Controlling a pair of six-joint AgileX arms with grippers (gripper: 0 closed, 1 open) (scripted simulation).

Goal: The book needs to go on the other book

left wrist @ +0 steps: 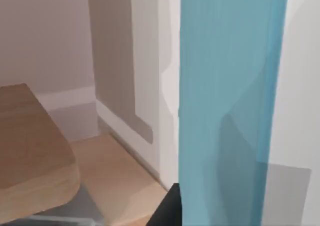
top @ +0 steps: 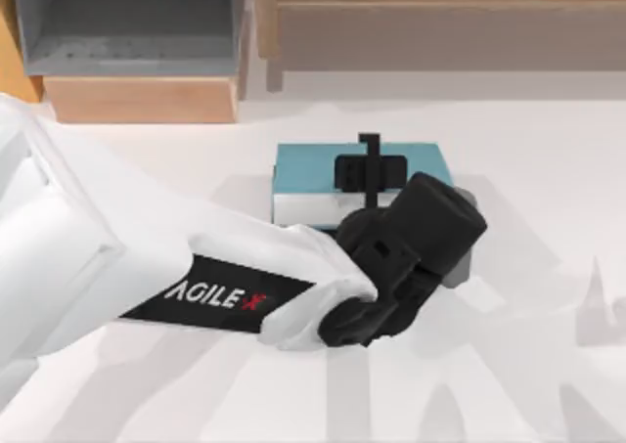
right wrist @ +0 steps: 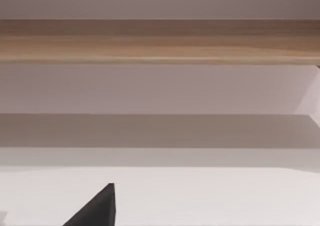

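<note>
The book [top: 303,164], teal-blue with white page edges, lies in the middle of the table, its page edge toward the front. My left arm reaches across from the left, and my left gripper [top: 370,174] sits over the book's cover, shut on it. In the left wrist view the teal cover [left wrist: 230,106] stands as a broad band very close to the camera, with a dark finger [left wrist: 167,211] against its edge. The other book is hidden. A dark part of my right gripper [right wrist: 97,211] shows low in the right wrist view, parked over bare table.
A grey open box [top: 127,22] on a wooden base [top: 142,99] stands at the back left. A long wooden shelf [top: 440,13] runs along the back right. The table's front and right are white surface with arm shadows.
</note>
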